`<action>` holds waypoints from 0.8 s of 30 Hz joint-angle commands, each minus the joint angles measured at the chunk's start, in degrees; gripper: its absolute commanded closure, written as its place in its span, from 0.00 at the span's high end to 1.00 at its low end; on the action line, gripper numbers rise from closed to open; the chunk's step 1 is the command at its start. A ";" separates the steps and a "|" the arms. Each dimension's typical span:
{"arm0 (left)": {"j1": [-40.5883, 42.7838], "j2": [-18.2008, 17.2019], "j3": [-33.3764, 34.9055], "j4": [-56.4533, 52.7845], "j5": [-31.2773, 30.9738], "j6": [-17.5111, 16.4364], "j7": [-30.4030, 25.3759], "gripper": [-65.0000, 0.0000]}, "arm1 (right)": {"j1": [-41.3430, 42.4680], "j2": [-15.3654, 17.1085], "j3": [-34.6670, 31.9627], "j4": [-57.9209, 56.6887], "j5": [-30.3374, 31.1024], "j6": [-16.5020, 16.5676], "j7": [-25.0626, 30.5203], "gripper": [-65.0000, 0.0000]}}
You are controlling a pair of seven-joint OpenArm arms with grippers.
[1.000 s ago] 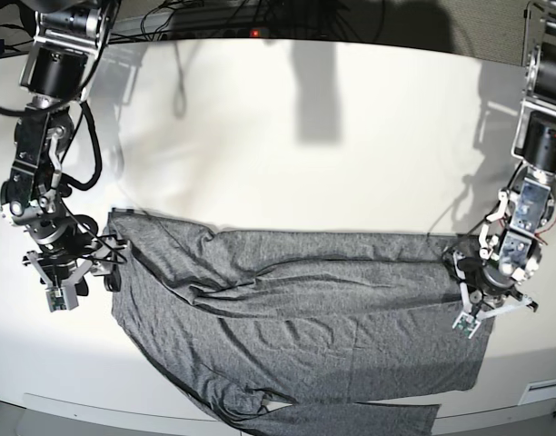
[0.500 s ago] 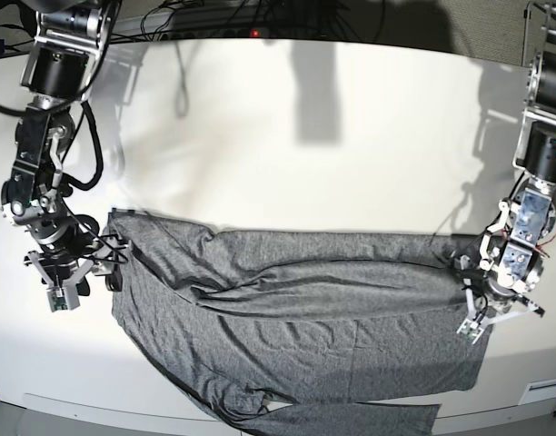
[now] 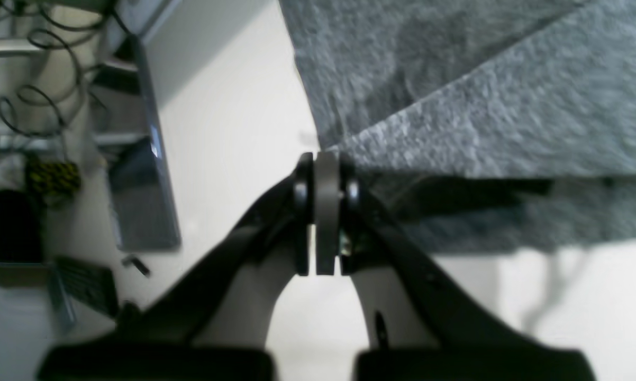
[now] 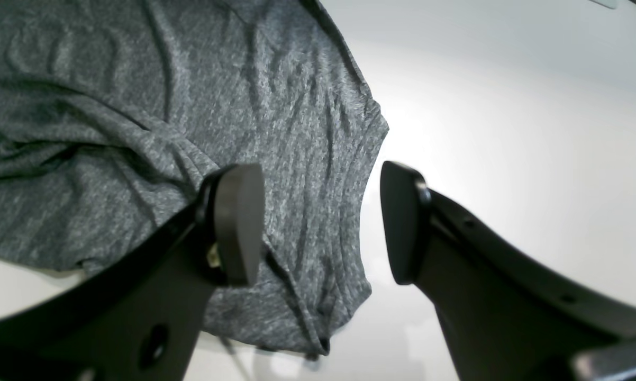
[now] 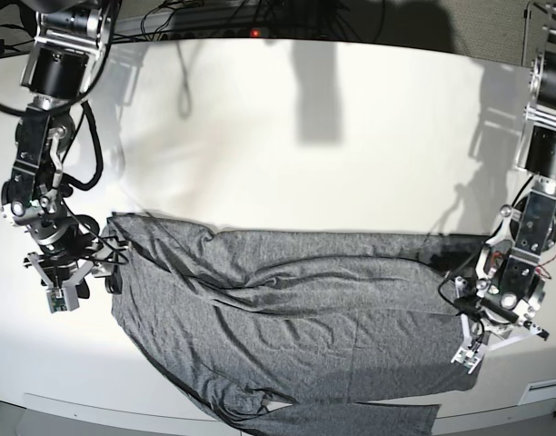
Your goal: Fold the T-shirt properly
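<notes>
T-shirt (image 5: 296, 318): charcoal heathered knit, spread wide across the near half of the white bench (image 5: 287, 136), wrinkled, with long diagonal creases through the middle. One sleeve trails off toward the near bench edge at the bottom of the base view. Upper edge runs roughly straight from side to side.

Left gripper (image 5: 475, 345) sits at the shirt's end on the base view's right, near the bench's front corner. Its fingers (image 3: 326, 211) are pressed fully together; in the left wrist view the tips touch the fabric edge, and a fold of cloth starts right at the tips. Whether cloth is actually pinched between them cannot be told, too blurred. The fabric there looks lifted a little, with a dark shadow under it.

Right gripper (image 4: 318, 222) sits at the shirt's other end, on the base view's left. Fingers (image 4: 236, 222) stand wide apart, nothing between them. One finger is over the cloth, the other over bare bench just beside the shirt's curved edge.

Cables (image 5: 214, 18) and dark gear lie along the far edge of the bench.
</notes>
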 commanded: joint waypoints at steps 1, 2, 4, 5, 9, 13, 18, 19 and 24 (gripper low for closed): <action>-1.77 -0.70 -0.42 1.38 0.46 0.39 0.68 0.00 | 1.42 0.83 0.26 0.90 0.52 0.13 1.46 0.53; -1.77 -0.70 -0.42 1.42 0.48 0.37 0.85 0.00 | 1.42 0.83 0.26 0.90 0.52 0.13 1.46 0.53; -1.68 -0.68 -0.42 1.40 0.11 0.39 -0.26 0.00 | 1.42 0.83 0.26 0.90 0.52 0.13 1.42 0.53; -1.60 -0.68 -0.42 1.40 -0.87 0.39 -1.11 0.00 | 1.42 0.83 0.26 0.90 0.52 0.13 1.38 0.53; 0.59 -0.68 -0.42 1.31 -4.72 0.33 -7.41 0.00 | 1.40 0.83 0.26 0.90 0.52 0.13 0.79 0.53; 4.46 -0.66 -0.42 0.59 -2.75 0.24 -17.46 0.00 | 1.40 0.85 0.26 0.90 0.55 0.13 0.52 0.53; 4.76 -0.68 -0.42 -3.76 1.84 0.31 -21.44 0.00 | 1.40 0.83 0.26 0.90 0.57 0.13 0.55 0.53; 4.50 -0.68 -0.42 -4.90 2.27 0.42 -22.62 0.00 | 1.40 0.83 0.26 0.90 0.55 0.13 0.55 0.53; 2.10 0.15 -0.42 -10.56 2.05 0.39 -26.67 0.00 | 1.40 0.83 0.26 0.90 0.57 0.13 0.52 0.53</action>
